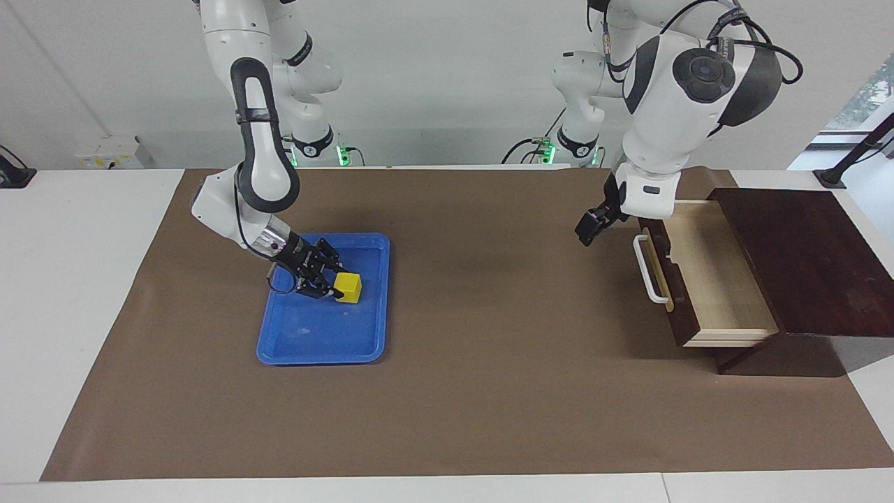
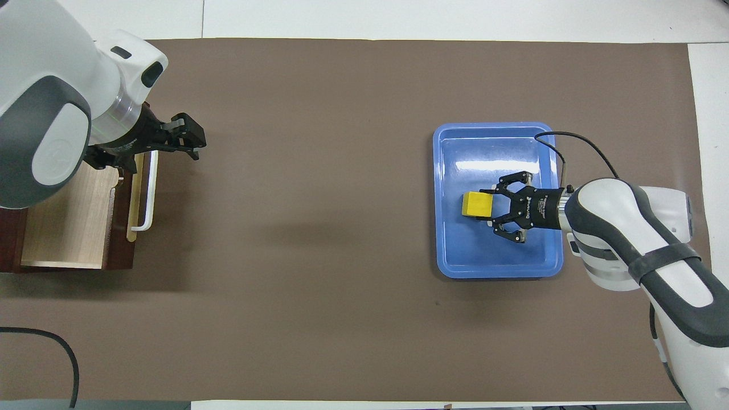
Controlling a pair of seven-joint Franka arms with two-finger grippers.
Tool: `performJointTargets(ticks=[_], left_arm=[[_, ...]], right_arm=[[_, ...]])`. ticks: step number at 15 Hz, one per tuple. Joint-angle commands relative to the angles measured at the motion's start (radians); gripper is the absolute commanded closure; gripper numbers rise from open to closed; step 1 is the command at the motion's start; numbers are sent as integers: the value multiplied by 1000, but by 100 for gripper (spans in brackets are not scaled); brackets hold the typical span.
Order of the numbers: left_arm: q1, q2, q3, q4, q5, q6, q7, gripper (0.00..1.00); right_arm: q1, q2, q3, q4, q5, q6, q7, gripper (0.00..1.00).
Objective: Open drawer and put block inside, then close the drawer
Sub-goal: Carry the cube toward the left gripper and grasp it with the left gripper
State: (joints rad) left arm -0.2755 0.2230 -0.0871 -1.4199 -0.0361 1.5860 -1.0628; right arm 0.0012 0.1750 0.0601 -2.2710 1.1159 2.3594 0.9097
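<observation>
Gripping the small bright yellow cube block (image 1: 348,287), the right gripper (image 1: 328,283) is reaching down at a slant into the flat blue plastic tray (image 1: 318,339) at the right arm's end of the table. Its fingertips are pressing the block's sides while the outer links are splaying out, and the block is sitting on the tray floor or barely above it; which of the two I cannot tell. So the step in hand is picking up the block.

Meanwhile the left gripper (image 1: 592,225) is hanging with its jaws wide and holding nothing, just beside the white bar handle (image 1: 649,269) of the drawer (image 1: 712,272), a single pull-out of pale wood with a dark brown front, set in a dark brown wooden box (image 1: 796,258) at the left arm's end of the table. That drawer is standing pulled out, its pale interior bare, so the opening appears to be done already and the left arm is moving.

Next, I judge, the right arm is going to have to lift the block clear of the tray's rim, carry it across the brown table mat (image 1: 489,349), well apart from the drawer as it now is, and hand it to the left gripper. A firm hold matters, since the fingertips are catching only one end of the cube.
</observation>
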Motion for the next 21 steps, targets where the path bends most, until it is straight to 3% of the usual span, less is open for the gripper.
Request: performJointTargets(ticks=[1,5,8,13,21], left_arm=[[-25,-17,7,-28,-21,64,-365,0],[-43,-31,9,-60,-21,68,-570,0],[-74,-25,9,-94,-15,100,-773,0],[-131,-13,9,-105,43,170,-977,0],[-223,-4,10,-152,94,169,-1105,0]], right_arm=[[25,-17,6,95,-28,-38,119,100],[91,-22,10,305,-149,-170,340,100],[210,-8,10,412,-156,-164,486,100],[443,-2,10,360,-156,14,557,100],[507,100,12,398,-143,26,620,100]])
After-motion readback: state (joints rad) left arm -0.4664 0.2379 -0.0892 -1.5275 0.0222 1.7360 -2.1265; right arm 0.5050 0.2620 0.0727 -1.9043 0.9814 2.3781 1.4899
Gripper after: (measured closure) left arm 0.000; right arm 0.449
